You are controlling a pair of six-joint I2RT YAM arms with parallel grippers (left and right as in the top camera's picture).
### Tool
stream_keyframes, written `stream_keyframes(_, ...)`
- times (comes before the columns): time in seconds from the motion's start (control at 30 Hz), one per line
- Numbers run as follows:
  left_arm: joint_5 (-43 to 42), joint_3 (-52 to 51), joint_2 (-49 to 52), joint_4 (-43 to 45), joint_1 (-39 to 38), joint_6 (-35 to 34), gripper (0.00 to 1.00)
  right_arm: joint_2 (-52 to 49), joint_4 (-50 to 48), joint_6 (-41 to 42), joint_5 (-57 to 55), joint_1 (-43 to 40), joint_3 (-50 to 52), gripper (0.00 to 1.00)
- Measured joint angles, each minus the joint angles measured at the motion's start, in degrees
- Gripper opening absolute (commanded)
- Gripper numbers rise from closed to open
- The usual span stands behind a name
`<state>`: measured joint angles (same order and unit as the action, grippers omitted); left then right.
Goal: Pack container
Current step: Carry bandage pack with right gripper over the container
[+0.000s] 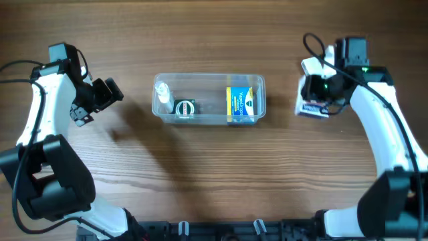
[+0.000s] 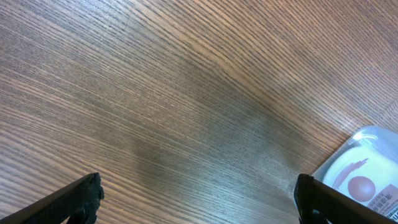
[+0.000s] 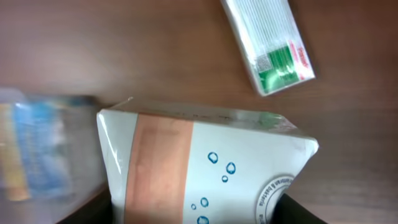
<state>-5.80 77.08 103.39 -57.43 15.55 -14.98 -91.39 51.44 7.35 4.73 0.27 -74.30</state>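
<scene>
Right pincer [image 3: 193, 214] clamped on white box [image 3: 205, 162], left pincer [image 2: 199, 199] apart; keep it level, aim mid-container [image 1: 207, 75].

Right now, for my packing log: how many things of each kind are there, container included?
Container: 1
Boxes: 2, blue-yellow box and white box
Bottle: 1
Round item: 1
Green-white packet: 1
Total: 6
</scene>
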Motion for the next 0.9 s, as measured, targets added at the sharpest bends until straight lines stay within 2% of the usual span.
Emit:
stream_keyframes(0.13,0.0,0.0,0.0,0.0,0.0,0.0,1.0,1.6,4.5,5.2,0.5,6.4,-8.1,0.57)
stream_keyframes(0.2,0.0,0.0,0.0,0.0,0.0,0.0,1.0,2.0,4.8,7.7,0.8,13.0,-12.6,0.57)
stream_keyframes(0.43,0.0,0.0,0.0,0.0,0.0,0.0,1.0,1.6,-0.7,16.7,-0.7,29.6,-13.6,0.58)
stream_keyframes(0.57,0.0,0.0,0.0,0.0,0.0,0.0,1.0,-3.5,-4.0,20.7,-3.0,37.0,-13.6,0.58)
stream_keyframes(0.77,0.0,0.0,0.0,0.0,0.0,0.0,1.0,-12.2,-6.5,23.3,-6.8,39.8,-13.6,0.58)
stream_keyframes(0.9,0.0,0.0,0.0,0.0,0.0,0.0,1.0,-12.8,-6.9,23.7,-10.2,39.7,-13.6,0.57)
